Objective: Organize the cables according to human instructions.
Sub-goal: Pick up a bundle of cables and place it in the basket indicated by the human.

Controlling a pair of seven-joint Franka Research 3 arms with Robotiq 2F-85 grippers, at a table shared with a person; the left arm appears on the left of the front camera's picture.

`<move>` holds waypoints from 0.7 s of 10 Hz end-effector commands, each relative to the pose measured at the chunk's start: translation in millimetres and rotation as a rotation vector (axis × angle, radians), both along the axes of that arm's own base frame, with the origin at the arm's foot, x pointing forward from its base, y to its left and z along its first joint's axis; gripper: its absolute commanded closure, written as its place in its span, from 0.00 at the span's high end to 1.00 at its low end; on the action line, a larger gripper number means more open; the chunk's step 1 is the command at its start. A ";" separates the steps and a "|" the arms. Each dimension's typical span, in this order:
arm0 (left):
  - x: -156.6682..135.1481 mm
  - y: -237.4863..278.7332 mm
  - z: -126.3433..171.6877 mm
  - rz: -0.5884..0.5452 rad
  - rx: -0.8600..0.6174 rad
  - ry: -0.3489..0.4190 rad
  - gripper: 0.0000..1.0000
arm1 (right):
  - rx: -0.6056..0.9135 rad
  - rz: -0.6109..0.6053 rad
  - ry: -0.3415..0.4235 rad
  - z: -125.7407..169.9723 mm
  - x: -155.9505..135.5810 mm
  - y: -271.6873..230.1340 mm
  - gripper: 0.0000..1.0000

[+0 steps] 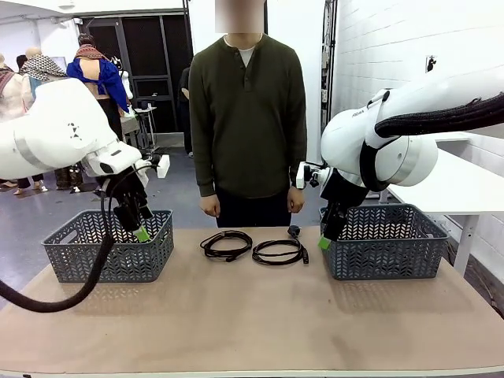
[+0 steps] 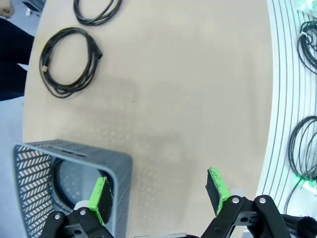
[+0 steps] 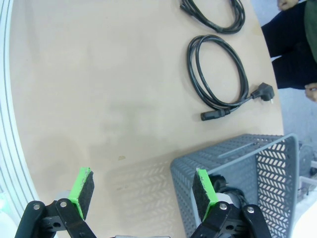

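Left gripper [image 2: 158, 191] hangs spread and empty over a corner of the left basket [image 2: 79, 150]. Right gripper [image 3: 143, 192], equally spread and empty, straddles a corner of the right basket [image 3: 237, 153]. 2 coiled cables lie on the table [image 1: 252, 315] beyond the fingertips: a thin cable [image 2: 67, 62] ahead of the left gripper and a power cord [image 3: 218, 74] ahead of the right.

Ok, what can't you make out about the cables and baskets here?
Left basket: front view, its wall hides the contents.
Right basket: right wrist view, something dark inside, half hidden behind a pad of the right end effector.
Farther cable: left wrist view, cut off by the top edge.
Plugs: front view, too small.
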State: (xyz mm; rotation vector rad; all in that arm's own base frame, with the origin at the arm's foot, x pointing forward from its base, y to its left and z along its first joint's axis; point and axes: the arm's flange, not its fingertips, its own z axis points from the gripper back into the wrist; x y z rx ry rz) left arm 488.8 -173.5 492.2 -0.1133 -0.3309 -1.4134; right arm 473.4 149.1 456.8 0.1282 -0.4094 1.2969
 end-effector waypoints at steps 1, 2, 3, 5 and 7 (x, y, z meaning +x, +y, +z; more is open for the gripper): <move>-16.4 2.5 -10.6 0.001 -0.056 0.001 1.00 | -0.006 -0.006 -0.005 0.1 0.3 -0.4 1.00; -19.9 0.3 -14.0 0.008 -0.069 0.012 1.00 | -0.006 -0.006 -0.005 0.1 0.3 -0.4 1.00; -20.2 -1.4 -18.5 0.012 -0.073 0.014 1.00 | -0.006 -0.006 -0.005 0.1 0.3 -0.4 1.00; -11.2 -3.8 -19.5 0.008 -0.045 0.031 1.00 | -0.006 -0.006 -0.005 0.1 0.3 -0.4 1.00; -16.6 -5.7 -18.4 0.016 -0.046 0.033 1.00 | -0.006 -0.006 -0.005 0.1 0.3 -0.4 1.00</move>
